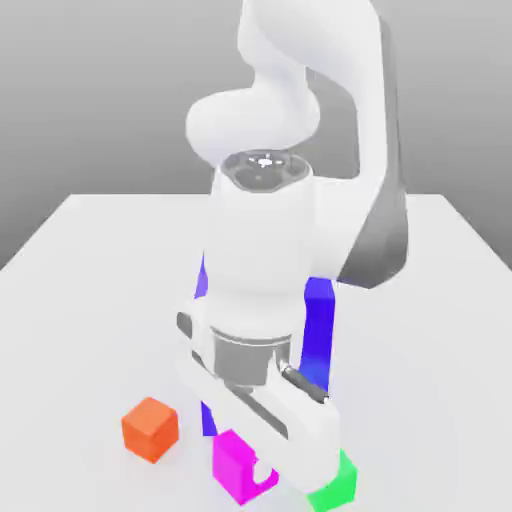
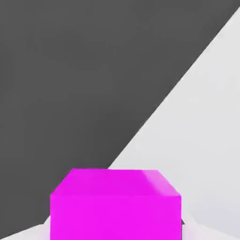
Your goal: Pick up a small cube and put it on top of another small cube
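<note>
The end effector [image 1: 262,472] hangs low at the near edge of the white worktop [image 1: 90,260], its fingers drawn in narrow on the pink cube [image 1: 236,465], which sits between them; in the hand view that pink cube [image 2: 115,206] looms close under the camera. A green cube [image 1: 338,487] lies just beside the end effector on the exterior view's right, partly hidden by it. An orange cube [image 1: 150,428] rests on the worktop to the left, apart from the pink one. A tall blue block [image 1: 319,335] stands behind the arm.
</note>
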